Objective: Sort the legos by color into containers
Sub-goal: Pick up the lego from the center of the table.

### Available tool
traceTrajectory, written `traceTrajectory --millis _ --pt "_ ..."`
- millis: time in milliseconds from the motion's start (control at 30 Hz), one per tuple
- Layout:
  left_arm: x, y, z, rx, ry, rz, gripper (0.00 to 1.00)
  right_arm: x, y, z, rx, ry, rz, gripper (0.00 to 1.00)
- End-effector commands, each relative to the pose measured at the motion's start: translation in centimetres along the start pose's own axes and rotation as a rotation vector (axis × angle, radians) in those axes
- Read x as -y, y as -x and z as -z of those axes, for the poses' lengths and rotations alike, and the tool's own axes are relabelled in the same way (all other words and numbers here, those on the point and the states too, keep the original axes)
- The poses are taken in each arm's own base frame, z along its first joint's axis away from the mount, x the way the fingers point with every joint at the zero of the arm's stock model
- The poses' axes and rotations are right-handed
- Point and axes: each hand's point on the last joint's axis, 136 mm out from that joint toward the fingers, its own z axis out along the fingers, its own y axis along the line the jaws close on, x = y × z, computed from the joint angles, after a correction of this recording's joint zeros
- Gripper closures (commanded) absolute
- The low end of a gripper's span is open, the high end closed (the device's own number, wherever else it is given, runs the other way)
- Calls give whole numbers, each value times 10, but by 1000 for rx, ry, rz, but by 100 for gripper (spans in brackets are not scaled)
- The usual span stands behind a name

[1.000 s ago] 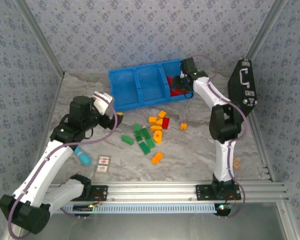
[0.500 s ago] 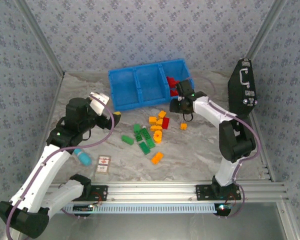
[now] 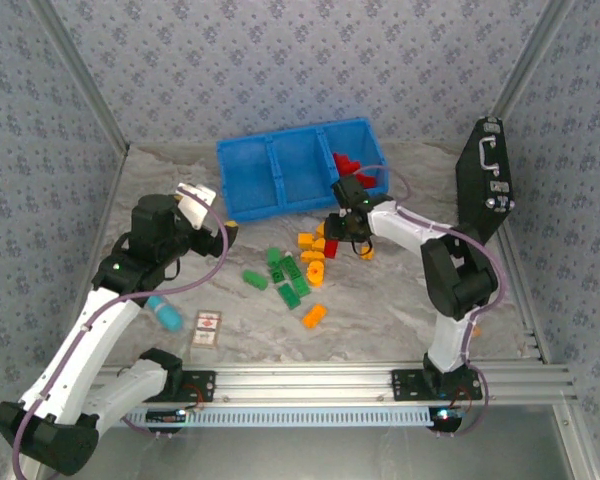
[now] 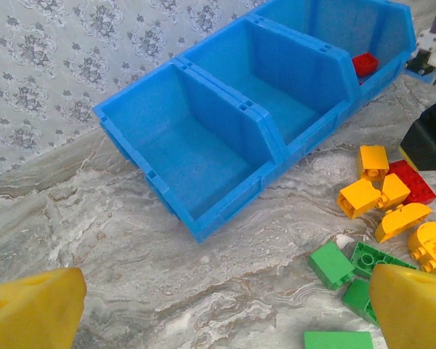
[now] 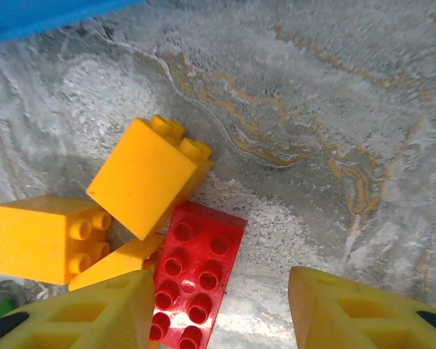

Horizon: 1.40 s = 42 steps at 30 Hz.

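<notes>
Right gripper (image 3: 346, 222) is set low over the loose pile just in front of the blue bin (image 4: 232, 205), jaws part open. In the right wrist view a flat red brick (image 5: 196, 270) is framed between the two fingers, studs up, lying on the table; no contact is seen. A tilted orange-yellow brick (image 5: 149, 178) is pressed against its far corner, with more orange-yellow pieces packed along one long side. The pose looks chosen to straddle the red piece across its narrow width. Judged step: pre-grasp on red. A neighbour could be pinched or dragged along when the jaws close.

Left gripper (image 3: 228, 228) is held above the table off the bin's left front corner, well apart from the pile. Jaws are wide, with nothing between them. It is probably parked clear so the pile is left to the right arm.

Bin: three compartments side by side. Left and middle are seen empty in the left wrist view. The right one holds red legos (image 3: 348, 166) only; the count can't be told. So red is assigned right, and nothing is claimed for the other colours yet.

On the table: green bricks (image 3: 288, 270) are clustered beside the orange-yellow group, and one orange brick (image 3: 315, 316) lies apart, nearer the bases. Most of the sort is judged outstanding.
</notes>
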Motion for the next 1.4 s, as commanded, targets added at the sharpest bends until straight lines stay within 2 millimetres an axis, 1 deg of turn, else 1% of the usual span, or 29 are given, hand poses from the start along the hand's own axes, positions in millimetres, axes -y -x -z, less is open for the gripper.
traceTrajectory --millis 0,333,600,667,833,933,1000,1167,1267,1367 --pt "-6 14 10 35 22 10 0 0 -8 -11 -26 -13 -15 46" --pt "-6 11 8 28 25 8 0 -5 -16 -29 -63 10 -22 41" --pt "-6 11 7 28 26 8 0 0 -25 -42 -98 -14 -24 40" --pt "-7 11 7 28 28 6 0 3 -28 -45 -109 -32 -19 41" --pt "-7 10 7 26 28 5 0 16 -34 -47 -126 -94 0 49" --pt "-7 9 7 23 31 3 0 25 -35 -46 -132 -139 1 53" --pt "-7 10 8 27 33 2 0 29 -37 -45 -137 -154 8 54" --pt "-8 9 8 25 36 1 0 34 -40 -41 -150 -176 20 61" --pt "-8 9 8 26 38 -2 0 37 -34 -29 -135 -186 33 65" --pt "-9 9 9 27 41 -2 0 41 -23 -9 -114 -189 44 67"
